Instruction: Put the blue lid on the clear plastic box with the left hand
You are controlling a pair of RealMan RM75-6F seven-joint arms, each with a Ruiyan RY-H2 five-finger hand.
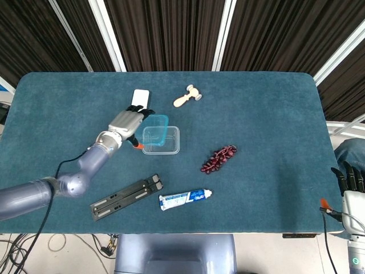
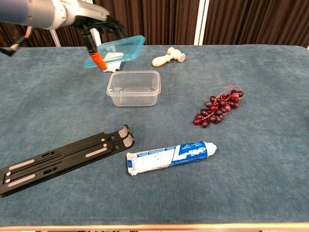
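Observation:
My left hand holds the translucent blue lid in the air, tilted, over the left part of the clear plastic box. The box stands upright and empty mid-table. In the chest view the lid hangs above the box's back left corner, apart from its rim. My right hand shows at the lower right edge of the head view, off the table, with fingers pointing up and nothing in it.
A white flat case and a wooden mallet-like toy lie behind the box. Red grapes lie to its right. A black folding stand and a toothpaste tube lie near the front edge.

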